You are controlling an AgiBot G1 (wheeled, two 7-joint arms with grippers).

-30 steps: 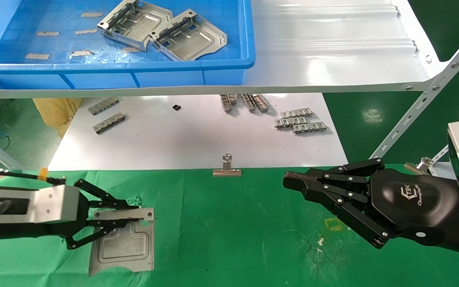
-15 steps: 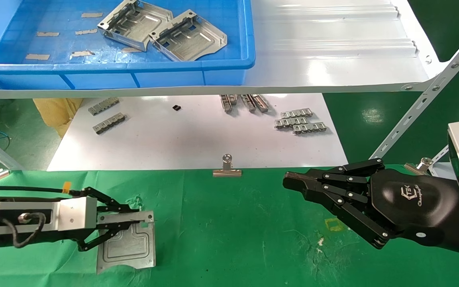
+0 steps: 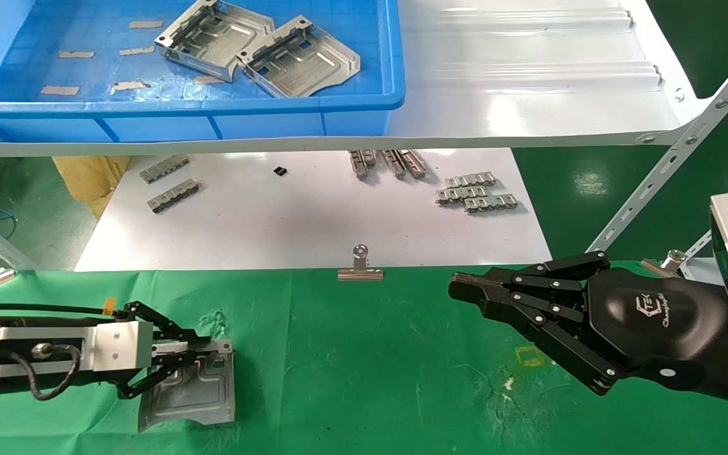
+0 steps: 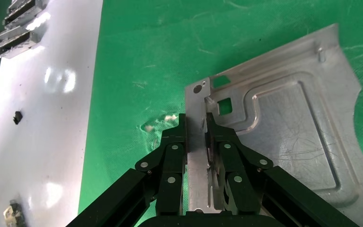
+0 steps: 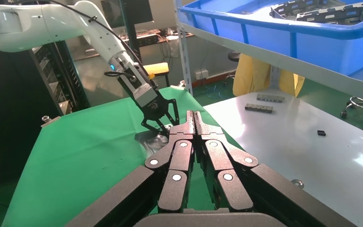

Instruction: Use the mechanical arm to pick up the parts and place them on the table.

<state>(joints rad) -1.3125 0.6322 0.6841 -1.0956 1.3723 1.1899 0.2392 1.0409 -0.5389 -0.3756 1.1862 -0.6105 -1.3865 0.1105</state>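
Pinching the upturned side wall of one silver part (image 3: 190, 392), the left gripper (image 3: 182, 360) has its black jaws pressed onto the thin metal from both sides. That part sits low over the green table (image 3: 364, 354) at the near left; whether it rests flat on the cloth or is held just clear of it cannot be told. From the left wrist camera, the fingertips (image 4: 182, 130) meet the wall near a small square hole, with the embossed rectangular panel and the curved cutout edge stretching away beyond them.

On the right, the right gripper (image 3: 465, 292) hangs idle above the cloth with its jaws pressed together and nothing between them.

Two more parts (image 3: 256, 47) lie overlapping in a blue bin (image 3: 364, 101) on the white shelf (image 3: 528, 82) above. Small linked clips (image 3: 474, 193) sit on a white board (image 3: 307, 221) behind the table, and a binder clip (image 3: 360, 265) grips the cloth's far edge.

Judging by its look, the part is stiff stamped sheet metal, fairly light, smooth and likely slippery, with thin edges. Its raised side wall seems the best place to grasp, since the flat face offers no purchase. Held by one wall alone, the plate could pivot or slip if moved quickly.
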